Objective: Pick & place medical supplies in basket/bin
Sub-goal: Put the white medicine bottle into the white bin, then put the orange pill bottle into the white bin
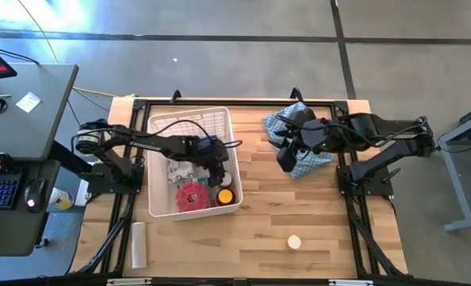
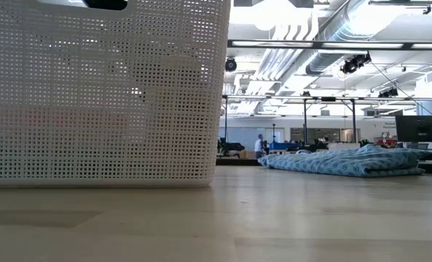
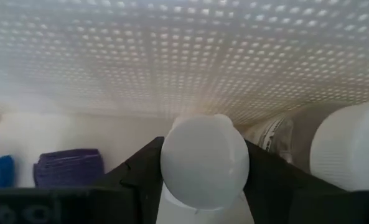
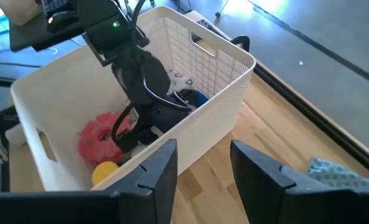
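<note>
Inside the bin [image 1: 189,119], the left hand [image 3: 203,186] pinches a white-capped jar [image 3: 204,163] beside another jar [image 3: 352,152]. Released crooked, it could tip against its neighbours. The right hand [image 4: 203,171] hangs partly open and empty over the blue cloth.

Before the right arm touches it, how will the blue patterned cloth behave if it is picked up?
The blue patterned cloth lies bunched in soft folds, so it will probably be floppy and droop. It looks thin, so likely light for its spread. Pushed across the wooden table, it would probably crumple, not slide whole.
</note>
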